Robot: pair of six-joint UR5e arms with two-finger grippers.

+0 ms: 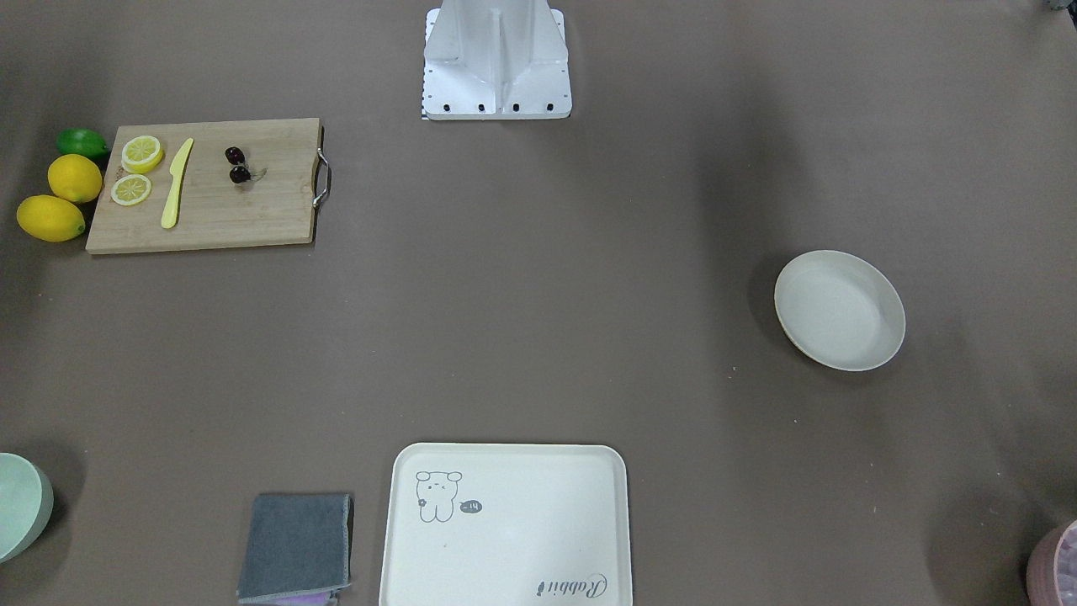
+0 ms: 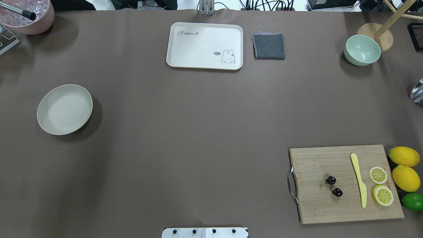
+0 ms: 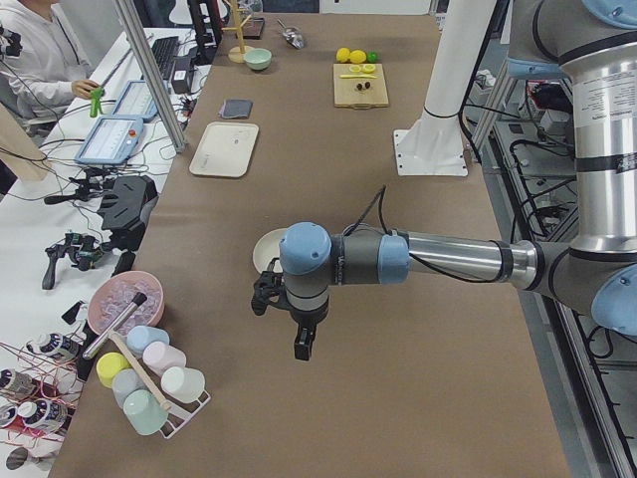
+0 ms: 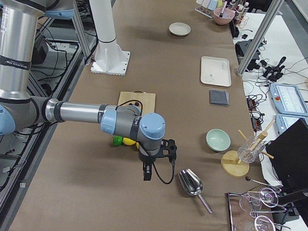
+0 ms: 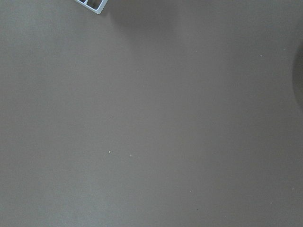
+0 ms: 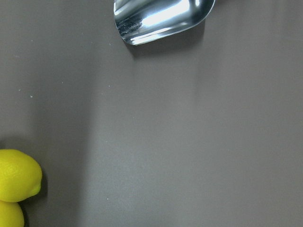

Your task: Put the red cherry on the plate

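Tabletop (image 2: 198, 132) in brown covering, lab benches (image 3: 25, 234) alongside: the plate (image 2: 64, 109) sits well left of the cutting board (image 2: 343, 198), where the red cherries lie. Only side views show the left tool (image 3: 302, 349) and right tool (image 4: 147, 174), whether open or closed unclear; the right wrist camera catches a steel scoop (image 6: 161, 19).

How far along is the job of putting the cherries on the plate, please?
Nothing is done yet: the cherries lie on the cutting board and the plate is empty. Nothing is in hand; the right arm hovers near the lemons. Left to do: pick up, carry across, set down.
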